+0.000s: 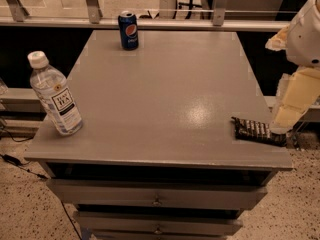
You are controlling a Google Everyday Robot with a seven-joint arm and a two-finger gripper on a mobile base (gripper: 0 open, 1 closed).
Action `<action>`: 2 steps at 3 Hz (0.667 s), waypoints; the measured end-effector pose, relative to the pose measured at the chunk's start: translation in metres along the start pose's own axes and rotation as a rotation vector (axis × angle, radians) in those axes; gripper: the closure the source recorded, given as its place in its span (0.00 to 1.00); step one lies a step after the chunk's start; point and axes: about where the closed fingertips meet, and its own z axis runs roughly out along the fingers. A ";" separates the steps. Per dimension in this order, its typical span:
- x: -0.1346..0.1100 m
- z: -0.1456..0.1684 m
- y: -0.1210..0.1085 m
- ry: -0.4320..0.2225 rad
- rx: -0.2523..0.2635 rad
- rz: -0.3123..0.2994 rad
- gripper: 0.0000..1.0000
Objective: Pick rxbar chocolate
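The rxbar chocolate (256, 130) is a flat dark bar with pale lettering. It lies on the grey table (165, 99) near the front right corner. My gripper (284, 120) comes down from the upper right on a pale arm. Its tip is well above the right end of the bar, at the table's right edge. It does not touch the bar, and the bar's right end is partly hidden behind it.
A blue soda can (128, 30) stands at the back left of the table. A clear water bottle (54, 95) with a white cap stands near the front left edge. Drawers (157, 200) sit below the table front. A railing (150, 23) runs behind the table.
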 end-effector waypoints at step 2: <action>0.006 0.014 -0.003 -0.053 0.003 0.020 0.00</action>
